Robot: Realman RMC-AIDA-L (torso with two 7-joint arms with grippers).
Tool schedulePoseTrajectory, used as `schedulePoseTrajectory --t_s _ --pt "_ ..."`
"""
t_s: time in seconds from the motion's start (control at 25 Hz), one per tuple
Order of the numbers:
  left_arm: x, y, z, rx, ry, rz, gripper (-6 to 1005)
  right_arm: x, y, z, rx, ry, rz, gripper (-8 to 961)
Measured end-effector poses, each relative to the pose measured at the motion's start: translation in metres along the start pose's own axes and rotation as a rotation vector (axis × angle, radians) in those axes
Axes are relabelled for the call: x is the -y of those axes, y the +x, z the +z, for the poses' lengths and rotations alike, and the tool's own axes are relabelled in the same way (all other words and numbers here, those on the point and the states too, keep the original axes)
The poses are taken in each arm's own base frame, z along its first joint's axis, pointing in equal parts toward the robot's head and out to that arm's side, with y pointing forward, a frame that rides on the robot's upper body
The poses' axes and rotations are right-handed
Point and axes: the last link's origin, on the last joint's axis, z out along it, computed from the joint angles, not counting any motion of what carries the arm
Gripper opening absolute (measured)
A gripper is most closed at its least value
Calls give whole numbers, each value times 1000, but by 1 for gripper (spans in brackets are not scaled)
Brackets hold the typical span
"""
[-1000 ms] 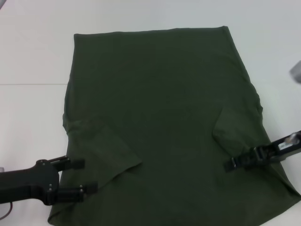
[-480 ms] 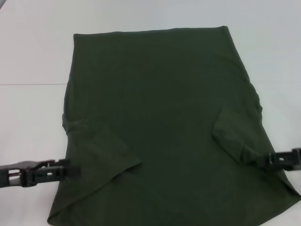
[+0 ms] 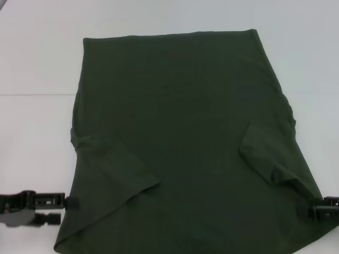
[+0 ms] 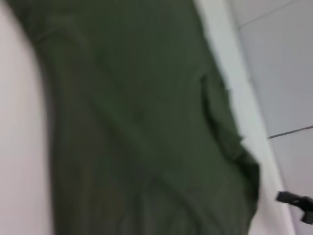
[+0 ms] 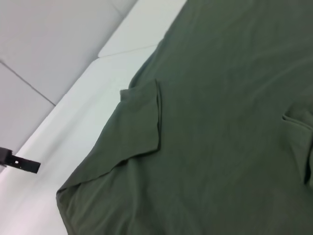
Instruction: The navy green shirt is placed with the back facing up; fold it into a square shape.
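The navy green shirt point(image 3: 180, 132) lies flat on the white table, plain side up, with its hem at the far end. Both sleeves are folded inward: the left sleeve point(image 3: 119, 172) and the right sleeve point(image 3: 265, 151) rest on the body. My left gripper point(image 3: 62, 207) is low over the table just outside the shirt's near left edge, open and holding nothing. At the shirt's near right edge sits my right gripper point(image 3: 318, 210), partly cut off by the frame. The left wrist view shows the shirt point(image 4: 137, 122) close up, as does the right wrist view point(image 5: 220, 122).
The white table point(image 3: 32, 132) shows bare surface to the left, right and beyond the shirt. A seam line point(image 3: 32, 94) crosses it on the left.
Both grippers have drawn back outward and toward the near edge, to the shirt's side edges. The folded sleeves stay where they lay.
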Motion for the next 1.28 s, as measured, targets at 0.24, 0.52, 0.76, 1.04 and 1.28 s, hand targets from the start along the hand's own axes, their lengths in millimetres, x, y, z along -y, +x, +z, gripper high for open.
schedulePoseTrajectory --t_s 0.24,0.52,0.76,1.04,1.28 --pt "8 2 6 99 150 -140 921 2 5 2 1 -10 -97 857" --pt "5 3 15 155 191 -171 921 -10 6 11 -16 -85 -339 857" --pt "4 4 18 140 183 -193 921 -15 2 15 -7 -84 -460 857" --pt "13 1 22 120 234 -221 920 -14 2 13 -2 -77 -487 856" --pt "19 2 21 102 274 -226 920 -15 5 15 8 -79 -534 856"
